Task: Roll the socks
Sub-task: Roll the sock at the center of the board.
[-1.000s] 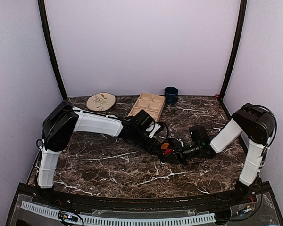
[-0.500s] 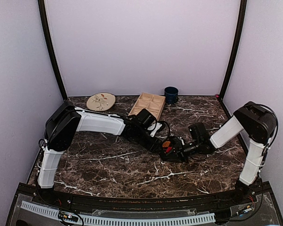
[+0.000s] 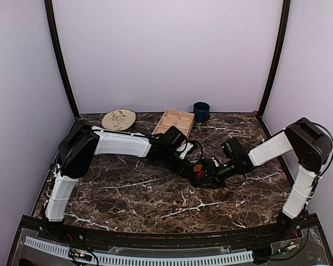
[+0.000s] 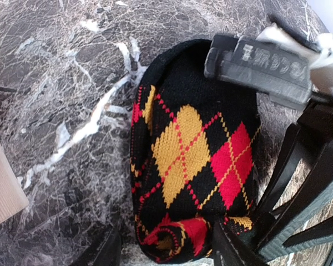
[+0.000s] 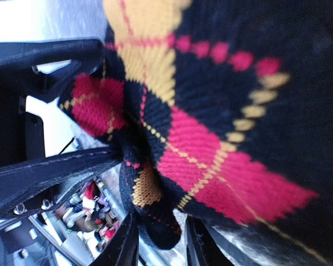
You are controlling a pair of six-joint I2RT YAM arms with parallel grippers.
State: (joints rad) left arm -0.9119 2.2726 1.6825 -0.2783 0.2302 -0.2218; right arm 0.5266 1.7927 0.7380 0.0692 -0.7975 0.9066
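My left end effector (image 4: 166, 252) grips one end of the socks (image 4: 194, 149), a bundle lying on the bench (image 4: 55, 83). My right end effector (image 5: 158, 238) is pinched narrowly on a fold at that same end. If either grip slips off the knit, or we tug apart, the roll could spring open.

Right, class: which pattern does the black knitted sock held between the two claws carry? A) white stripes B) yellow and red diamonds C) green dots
B: in the left wrist view the black knitted sock shows yellow and red argyle diamonds.
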